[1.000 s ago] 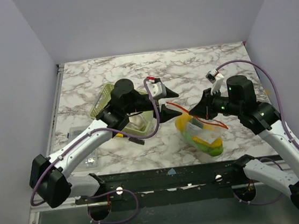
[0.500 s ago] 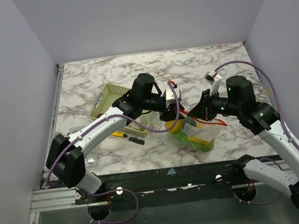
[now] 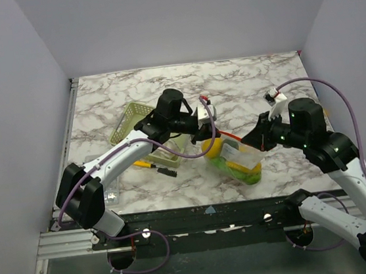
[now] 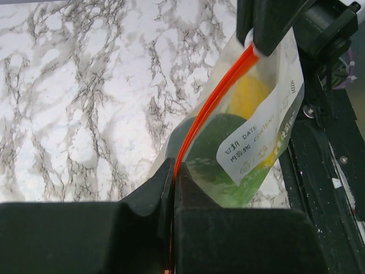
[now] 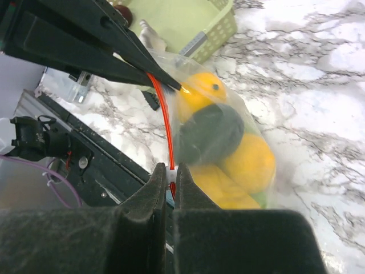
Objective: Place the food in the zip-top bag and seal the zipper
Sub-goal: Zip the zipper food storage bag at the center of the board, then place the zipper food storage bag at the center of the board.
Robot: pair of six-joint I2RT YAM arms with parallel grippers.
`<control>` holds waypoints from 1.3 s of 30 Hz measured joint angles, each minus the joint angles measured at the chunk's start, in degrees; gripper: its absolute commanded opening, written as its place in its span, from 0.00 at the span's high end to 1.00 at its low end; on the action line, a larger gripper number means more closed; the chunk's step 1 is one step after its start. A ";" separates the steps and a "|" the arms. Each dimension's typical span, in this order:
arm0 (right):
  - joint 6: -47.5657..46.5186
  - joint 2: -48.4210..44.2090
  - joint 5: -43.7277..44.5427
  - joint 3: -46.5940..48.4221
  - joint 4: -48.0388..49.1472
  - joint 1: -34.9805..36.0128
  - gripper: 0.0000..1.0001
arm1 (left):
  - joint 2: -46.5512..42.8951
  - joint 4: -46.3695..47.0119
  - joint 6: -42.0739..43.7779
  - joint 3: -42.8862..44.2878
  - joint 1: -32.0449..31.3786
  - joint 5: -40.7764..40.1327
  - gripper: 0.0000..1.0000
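Marble tabletop (image 3: pixel 118 91) fills your top view. Just right of its centre, the zip-top bag (image 3: pixel 246 166) is stretched between the 2 arms. Your left gripper (image 4: pixel 173 171) is clamped on 1 end of the zipper (image 4: pixel 214 103), and your right gripper (image 5: pixel 169 173) pinches the other end. Yellow, orange and dark green food (image 5: pixel 211 134) sits inside the bag. You see the pale green basket (image 3: pixel 131 120) to the bag's left.

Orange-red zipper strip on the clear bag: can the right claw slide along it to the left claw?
Probably yes. The right claw and left claw each pinch an end of the orange-red zipper strip, and the stretch between them looks bare. The plastic toy food sits inside the clear plastic bag.
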 measured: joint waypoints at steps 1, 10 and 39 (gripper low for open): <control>-0.02 -0.74 0.85 0.15 -0.83 0.02 0.99 | 0.00 0.15 -0.02 -0.37 0.26 0.00 1.00; 1.46 -5.84 6.03 0.33 -6.71 0.02 1.00 | -0.59 0.87 0.00 -2.19 2.89 0.00 1.00; 7.96 -6.49 21.92 9.46 -14.73 0.02 0.27 | 4.24 5.44 -17.94 0.76 3.04 -3.58 1.00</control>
